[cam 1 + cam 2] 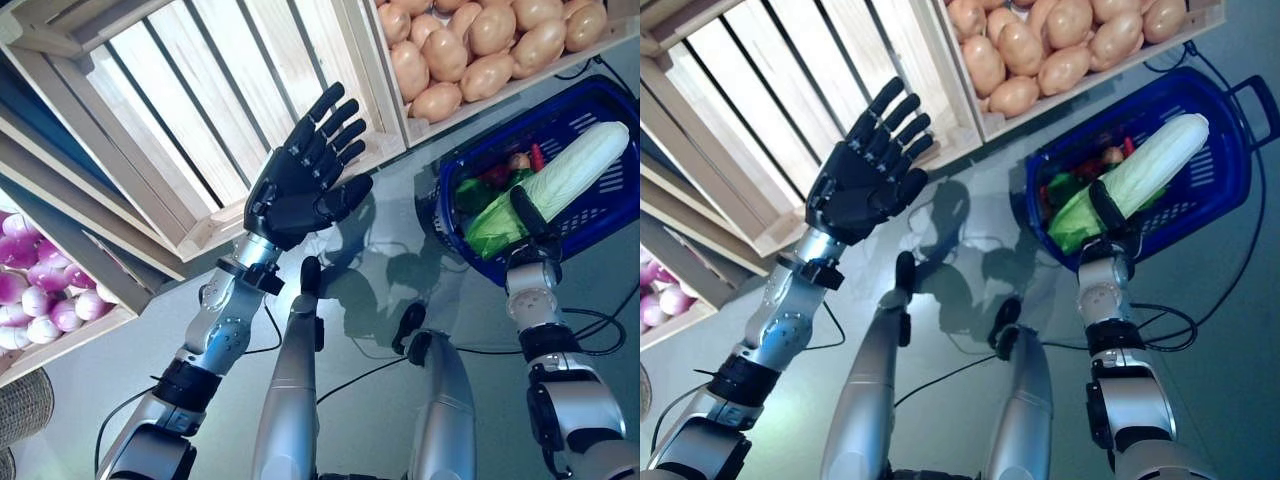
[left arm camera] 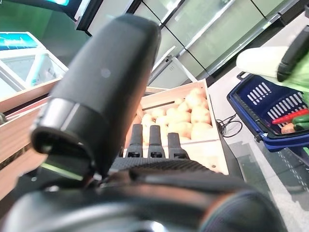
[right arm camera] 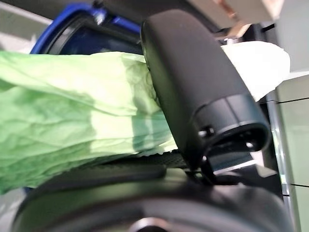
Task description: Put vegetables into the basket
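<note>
Grey glossy floor (image 1: 400, 230) ran under everything, with wooden produce crates lined up along the top of the head views. No writing or labels I could actually read anywhere, so nothing to report there.

Biggest thing was the empty slatted crate (image 1: 190, 110) from about 10 to 12 o'clock, nothing in it that I could see. Next to it at 1 o'clock sat the potato crate (image 1: 425, 128), piled with tan potatoes (image 1: 470, 45). Over at 9 o'clock another crate (image 1: 70, 335) held purple-and-white bulbs (image 1: 30, 290), onions or turnips, couldn't tell which.

Blue basket (image 1: 1225, 165) sat on the floor at roughly 2 o'clock, just below the potato crate. Inside were some red and green veggies (image 1: 505, 170), too small to sort out properly.

Right hand (image 1: 1108, 215) was over the near rim of the basket, fingers and thumb wrapped tight around a long napa cabbage (image 1: 1150, 160). Pale end pointed up toward 2 o'clock, leafy green end hung down toward the basket's near edge. So the cabbage was lying across the basket but clamped in the hand, not let go.

Left hand (image 1: 305, 175) was up around 11 o'clock in front of the empty crate's lower edge, palm showing, fingers straight and spread apart, holding nothing.
</note>
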